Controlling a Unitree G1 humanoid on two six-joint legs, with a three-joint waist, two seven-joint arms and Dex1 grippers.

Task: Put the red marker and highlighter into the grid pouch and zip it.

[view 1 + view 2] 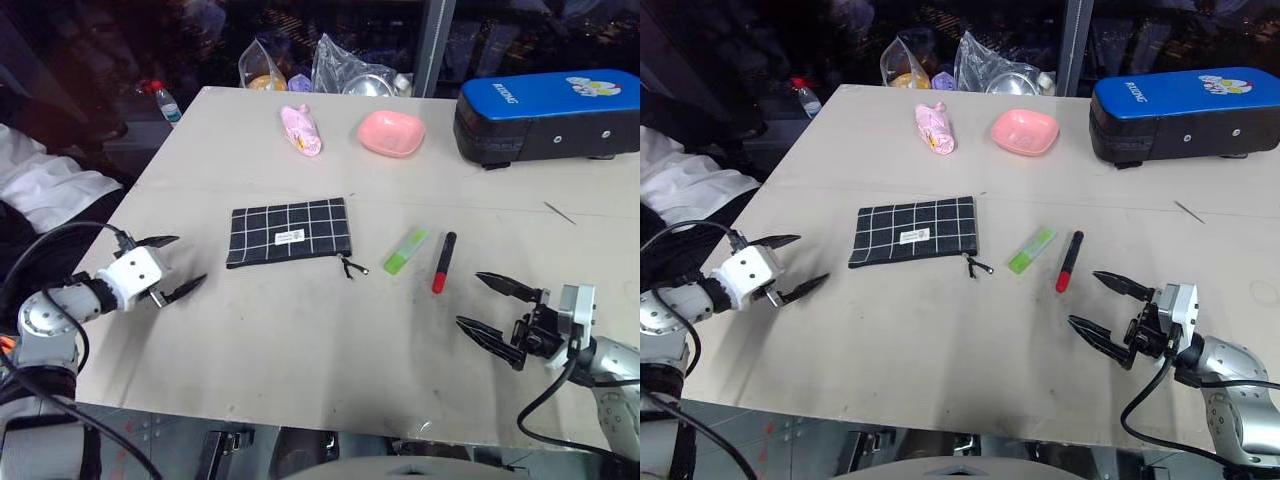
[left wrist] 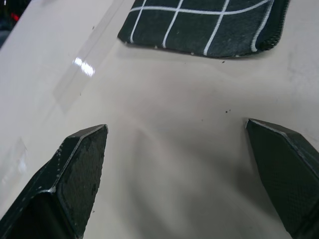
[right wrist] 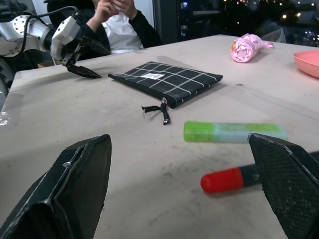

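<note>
The red marker point(image 1: 443, 262) lies flat on the desk point(image 1: 300, 330), just ahead of the right claw point(image 1: 492, 305) and a little toward the robot's left of it. Its long axis runs nearly away from the robot, red cap end nearest, black barrel pointing toward the far edge. The right claw faces forward and to the left, roughly level above the desk, so the marker lies almost across its line of reach, not along it; judging from this, the wrist would need turning for the 2 fingers to straddle the barrel.

The highlighter point(image 1: 405, 251) lies just beside the marker on the side away from the right claw, tilted slightly, close but not touching. Both pens sit between the right claw and the grid pouch point(image 1: 289, 232), and the right arm is clearly the nearer one to them.

The grid pouch lies flat near the middle of the desk, its zipper pull point(image 1: 351, 266) trailing off the near corner on the pens' side. The left claw point(image 1: 175, 265) hovers near the pouch's opposite short end, pointing at it, apart from the fabric.

Both claws stand wide open with nothing between their fingers. No pen is in the pouch yet.
</note>
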